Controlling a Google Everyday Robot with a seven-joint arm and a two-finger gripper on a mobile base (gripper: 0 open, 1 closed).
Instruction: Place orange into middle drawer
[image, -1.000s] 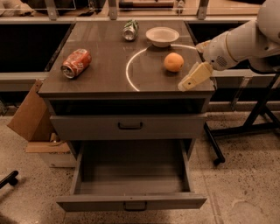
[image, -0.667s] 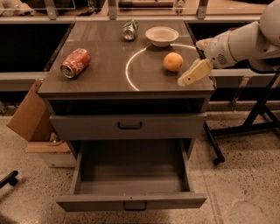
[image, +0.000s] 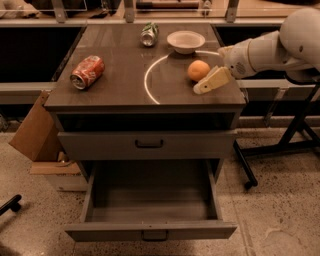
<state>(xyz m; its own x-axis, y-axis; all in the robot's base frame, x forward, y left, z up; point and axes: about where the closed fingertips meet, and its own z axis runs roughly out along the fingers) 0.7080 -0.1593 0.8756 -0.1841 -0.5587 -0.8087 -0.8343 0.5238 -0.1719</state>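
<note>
The orange (image: 198, 70) sits on the dark cabinet top (image: 115, 85), inside a white circle mark, in front of the white bowl (image: 185, 41). My gripper (image: 206, 86) comes in from the right on a white arm and sits just right of the orange and a little nearer the front edge, close to it. One cream finger (image: 214, 80) shows, pointing down-left. The middle drawer (image: 150, 231) is pulled wide open below, and its grey inside holds nothing. The upper drawer (image: 147, 145) with the dark handle is shut.
A crushed red soda can (image: 87, 72) lies at the left of the top. A green can (image: 149, 33) lies at the back. A cardboard box (image: 35, 135) leans left of the cabinet. A black stand's legs (image: 280, 147) are at the right.
The gripper has moved slightly left, closer to the orange. The orange and the drawer have not moved.
</note>
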